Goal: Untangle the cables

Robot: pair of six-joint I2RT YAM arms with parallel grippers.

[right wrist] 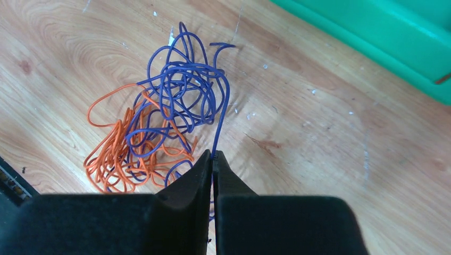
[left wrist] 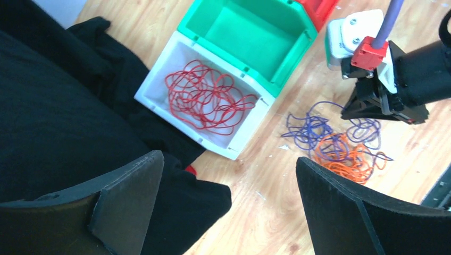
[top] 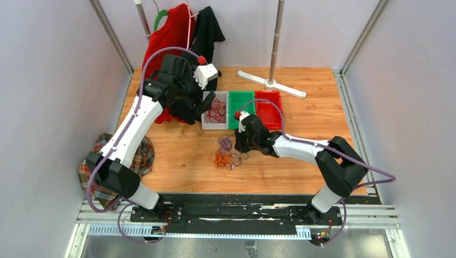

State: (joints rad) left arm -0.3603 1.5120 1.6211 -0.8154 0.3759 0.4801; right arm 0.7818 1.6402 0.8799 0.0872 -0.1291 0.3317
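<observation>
Pinching purple cable (right wrist: 186, 68) strand, R gripper (right wrist: 214, 159) closed tight on it, tangled w/ orange cable (right wrist: 114, 154) at table (top: 177, 156) centre, red cable (left wrist: 205, 101) in white bin (left wrist: 157, 66) nr far edge, L gripper (left wrist: 228, 164) spread wide, empty.

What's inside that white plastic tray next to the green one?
Inside the white plastic tray lies a loose tangle of thin red wire, spread over most of its floor. Nothing else shows there, though the floor directly beneath the coils is covered.
</observation>
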